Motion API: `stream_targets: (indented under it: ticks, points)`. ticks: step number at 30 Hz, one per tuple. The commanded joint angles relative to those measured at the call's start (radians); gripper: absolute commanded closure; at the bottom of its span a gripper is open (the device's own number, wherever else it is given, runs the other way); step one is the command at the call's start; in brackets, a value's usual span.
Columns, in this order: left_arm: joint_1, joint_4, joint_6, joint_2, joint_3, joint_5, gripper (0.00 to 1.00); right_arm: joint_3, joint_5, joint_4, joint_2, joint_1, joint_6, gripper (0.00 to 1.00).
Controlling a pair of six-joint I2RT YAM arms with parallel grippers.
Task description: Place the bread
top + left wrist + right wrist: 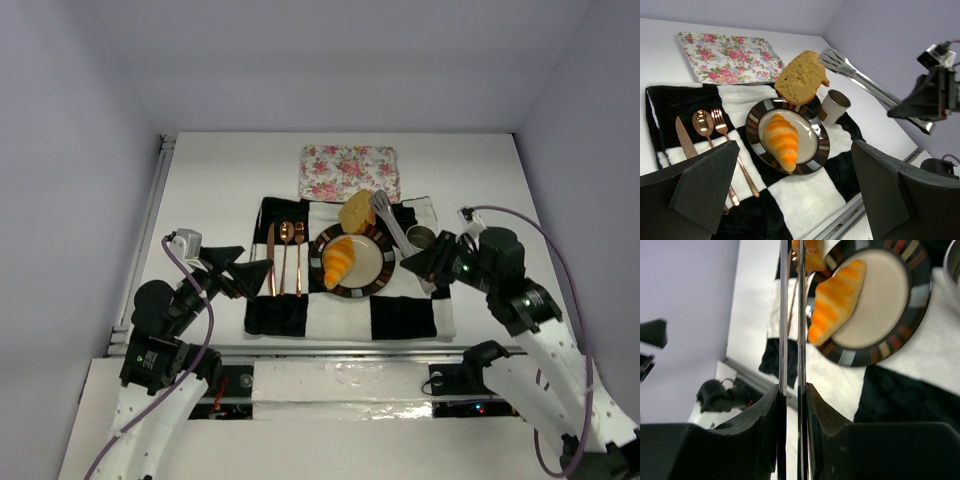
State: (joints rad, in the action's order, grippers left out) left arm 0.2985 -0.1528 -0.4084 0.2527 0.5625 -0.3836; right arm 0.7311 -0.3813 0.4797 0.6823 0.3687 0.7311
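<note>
Bread slice (356, 210) sits pinched in the tongs (392, 222) at the far rim of the plate (352, 292), where the croissant (338, 262) lies; right gripper (792, 395) clamps the tongs, left gripper (250, 270) gapes wide, holding nothing

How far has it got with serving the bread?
Done: the orange-golden curved croissant lies on the striped-rim round plate. In hand: the right end effector grips silver metal tongs pinching the round tan bread slice at the plate's far rim. Left: setting it down, releasing.
</note>
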Motion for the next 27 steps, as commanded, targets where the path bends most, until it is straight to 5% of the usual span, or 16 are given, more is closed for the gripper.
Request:
stream_targets:
  ticks: [1,13,19,27]
  points:
    - [-0.012,0.058,0.003,0.019,-0.010,-0.020,0.04,-0.065,-0.089,0.106,-0.085,0.009,0.036,0.86]
    - [-0.021,0.061,0.003,0.036,-0.010,-0.026,0.04,-0.188,-0.039,0.211,-0.194,0.009,0.054,0.85]
    - [-0.021,0.062,0.003,0.033,-0.012,-0.029,0.04,-0.191,-0.031,0.208,-0.187,0.009,0.059,0.59]
    - [-0.030,0.064,0.003,0.028,-0.012,-0.032,0.04,-0.090,-0.018,0.206,-0.168,0.009,0.044,0.55]
